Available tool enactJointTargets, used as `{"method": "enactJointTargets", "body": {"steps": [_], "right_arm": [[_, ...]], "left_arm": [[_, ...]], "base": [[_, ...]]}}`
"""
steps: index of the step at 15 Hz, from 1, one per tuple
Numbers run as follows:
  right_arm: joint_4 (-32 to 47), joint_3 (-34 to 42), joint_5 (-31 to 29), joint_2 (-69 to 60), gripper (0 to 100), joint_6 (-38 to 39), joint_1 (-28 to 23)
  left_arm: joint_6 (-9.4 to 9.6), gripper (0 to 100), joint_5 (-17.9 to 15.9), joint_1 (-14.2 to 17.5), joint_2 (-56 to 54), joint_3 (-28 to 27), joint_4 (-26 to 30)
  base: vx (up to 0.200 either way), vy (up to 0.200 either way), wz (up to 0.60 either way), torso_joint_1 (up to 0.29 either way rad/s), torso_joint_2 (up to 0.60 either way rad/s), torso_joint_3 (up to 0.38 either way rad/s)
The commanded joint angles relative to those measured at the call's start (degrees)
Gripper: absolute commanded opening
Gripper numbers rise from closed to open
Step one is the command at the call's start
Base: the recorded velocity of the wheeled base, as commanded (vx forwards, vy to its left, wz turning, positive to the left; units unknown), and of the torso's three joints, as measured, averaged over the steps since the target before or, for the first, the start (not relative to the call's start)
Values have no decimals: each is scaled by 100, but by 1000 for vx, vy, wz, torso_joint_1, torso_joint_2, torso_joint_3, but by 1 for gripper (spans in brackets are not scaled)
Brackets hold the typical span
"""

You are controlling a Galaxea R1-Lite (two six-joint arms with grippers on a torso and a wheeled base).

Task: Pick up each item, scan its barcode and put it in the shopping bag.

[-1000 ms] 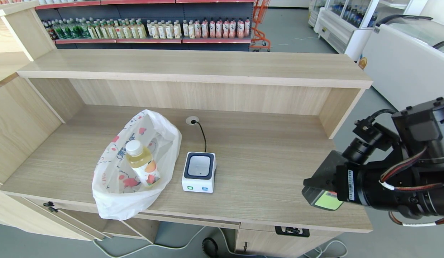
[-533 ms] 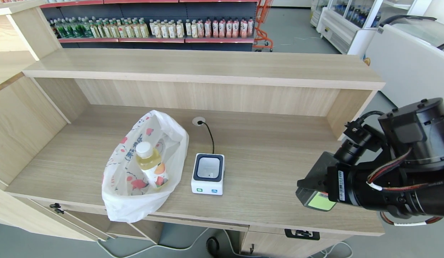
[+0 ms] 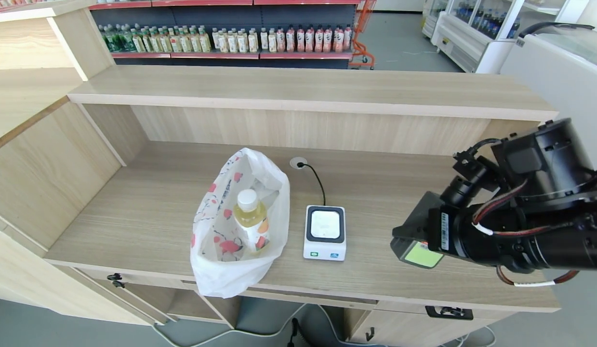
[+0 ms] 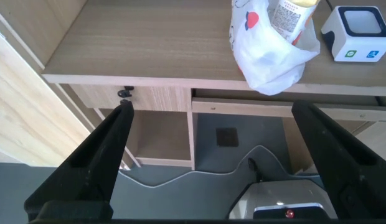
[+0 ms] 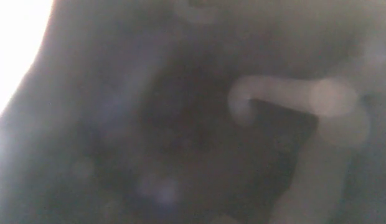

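A white shopping bag (image 3: pixel 231 270) with red prints stands open near the counter's front edge, and a yellow drink bottle (image 3: pixel 250 224) stands upright inside it. Just right of the bag sits the white barcode scanner (image 3: pixel 325 231), window facing up. My right gripper (image 3: pixel 416 246) hovers above the counter to the scanner's right, shut on a dark packet with a green label (image 3: pixel 423 254). My left gripper (image 4: pixel 218 168) is open, held in front of the counter and higher than its top, its fingers (image 4: pixel 96 162) wide apart. From there the bag (image 4: pixel 268 59), bottle (image 4: pixel 291 17) and scanner (image 4: pixel 355 28) show ahead.
The wooden counter (image 3: pixel 153 212) has a raised back shelf (image 3: pixel 303 89) and side walls. The scanner's black cable (image 3: pixel 317 180) runs to a hole in the counter. Drawers and a cable (image 4: pixel 180 177) lie below the front edge. Store shelves with bottles (image 3: pixel 231 41) stand behind.
The whole head picture has slid to the right, so the camera moved. The right gripper with its packet now stands closer to the scanner than before.
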Motion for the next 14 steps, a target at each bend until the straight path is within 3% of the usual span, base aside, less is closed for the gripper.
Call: {"method": "enactJointTargets", "body": {"steps": [1,7,14], "right_arm": [[2,-432,-8,483,0,-6,-131],[63,-1329,-255,1502,0,-120,-325],[72,-1645,-228,2047,0,-120,-333]], "left_arm": [[11,100,-1,2,-2,0,2],[19,100,-1,2,-2,0,2],[19,100,8,2,-2,0,2]], "base": [[0,0,0,0,0,0],[0,0,0,0,0,0],[0,0,0,0,0,0]]}}
